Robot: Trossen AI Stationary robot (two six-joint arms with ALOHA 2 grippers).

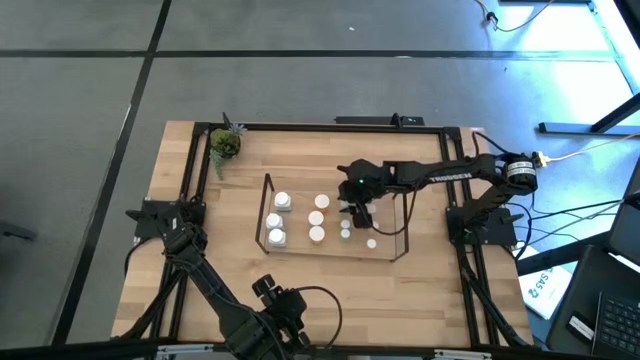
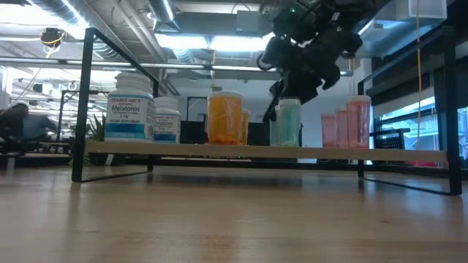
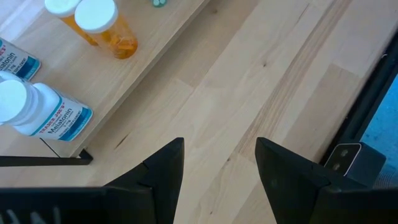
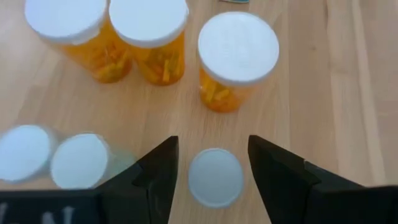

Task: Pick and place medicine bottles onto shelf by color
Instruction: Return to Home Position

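On the shelf [image 1: 388, 208] the medicine bottles stand upright in groups: white ones [image 1: 277, 220] at the left, orange ones [image 4: 149, 43] beside them, teal ones [image 2: 287, 123], and pink ones [image 2: 349, 124] at the right. My right gripper [image 4: 212, 144] is open above the shelf's middle. Its fingers stand on either side of a white-capped bottle [image 4: 215, 177] with a small gap on each side. In the low view it hangs just over the teal bottles. My left gripper [image 3: 219, 142] waits open over the table near the shelf's near left corner, with nothing between its fingers.
Two more white-capped bottles [image 4: 53, 158] stand close beside my right gripper's fingers, and the three orange ones stand just beyond it. A small potted plant [image 1: 224, 145] sits at the table's far left corner. A black frame [image 1: 300, 127] edges the table. Bare wood [image 1: 420, 290] lies nearside of the shelf.
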